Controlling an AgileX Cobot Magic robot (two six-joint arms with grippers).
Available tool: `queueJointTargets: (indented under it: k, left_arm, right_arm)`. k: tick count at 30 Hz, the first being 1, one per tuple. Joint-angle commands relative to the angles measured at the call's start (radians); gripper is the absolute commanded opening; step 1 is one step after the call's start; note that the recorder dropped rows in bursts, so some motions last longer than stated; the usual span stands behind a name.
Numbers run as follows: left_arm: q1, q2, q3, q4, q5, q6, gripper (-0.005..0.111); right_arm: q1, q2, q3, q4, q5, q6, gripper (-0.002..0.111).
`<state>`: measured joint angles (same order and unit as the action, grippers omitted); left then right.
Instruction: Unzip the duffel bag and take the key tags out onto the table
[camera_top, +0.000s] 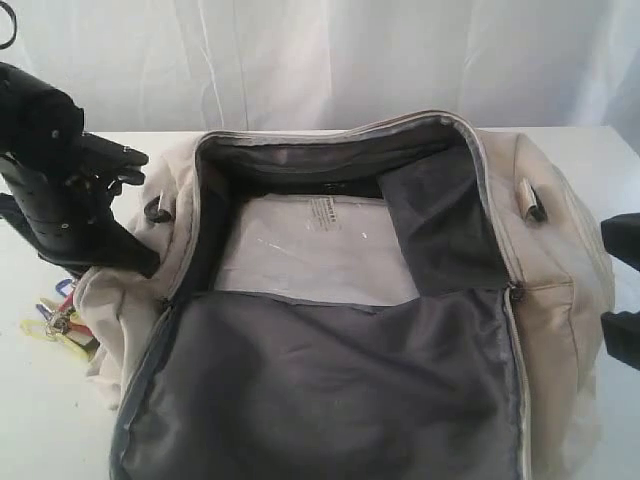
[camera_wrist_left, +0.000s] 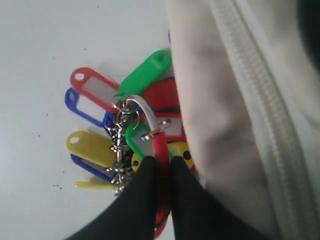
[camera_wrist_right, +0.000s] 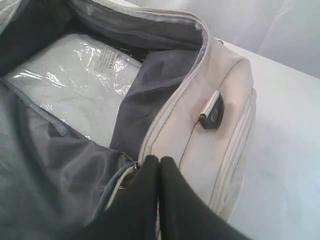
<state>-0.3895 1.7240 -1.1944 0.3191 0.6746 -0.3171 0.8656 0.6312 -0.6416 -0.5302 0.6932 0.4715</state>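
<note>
Lying nearest, the bag (camera_top: 560, 270) has its unzipped flap (camera_top: 330, 390) spread toward me, grey lining up. At the bag's eight o'clock the tags (camera_top: 58, 325) rest on the counter (camera_top: 40, 420), touching its cream side. The left pincer (camera_wrist_left: 162, 167) is pinched nearly shut on the red loop (camera_wrist_left: 161, 145) that carries the bunch. At three o'clock the right pincer (camera_wrist_right: 159, 165) is closed tight by the zip (camera_wrist_right: 150, 135), with nothing seen in it. Farther in, a clear packet (camera_top: 310, 255) lies on the bag's floor. I judge the unzipping done and the set-down in hand. Next, the left jaws should part and lift clear without snagging the loop or dragging the bunch.
</note>
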Motion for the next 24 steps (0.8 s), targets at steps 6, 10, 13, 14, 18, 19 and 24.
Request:
queueJointTargets:
  k: [6, 10, 13, 14, 18, 19, 24]
  left_arm:
    - [0.001, -0.082, -0.125, -0.157, 0.185, 0.119, 0.055]
    - [-0.001, -0.152, -0.204, -0.173, 0.277, 0.143, 0.055]
    - [-0.001, -0.225, -0.255, -0.183, 0.339, 0.167, 0.054]
    - [-0.001, -0.249, -0.267, -0.183, 0.355, 0.173, 0.054]
    - [-0.001, -0.382, -0.31, -0.183, 0.445, 0.186, 0.049]
    - [-0.001, -0.418, -0.313, -0.183, 0.473, 0.186, 0.046]
    - [-0.001, -0.607, -0.313, -0.191, 0.546, 0.184, 0.027]
  right_arm:
    - [0.003, -0.005, 0.004, -0.002, -0.007, 0.004, 0.0]
    - [0.003, -0.005, 0.004, -0.001, -0.007, 0.002, 0.0]
    - [0.003, -0.008, 0.004, -0.001, -0.007, 0.001, 0.0]
    - [0.003, -0.01, 0.004, -0.001, -0.007, 0.001, 0.0]
    - [0.003, -0.015, 0.004, -0.001, -0.007, 0.001, 0.0]
    - [0.003, -0.014, 0.004, -0.001, -0.009, 0.001, 0.0]
    - [0.003, -0.025, 0.004, -0.001, -0.009, 0.001, 0.0]
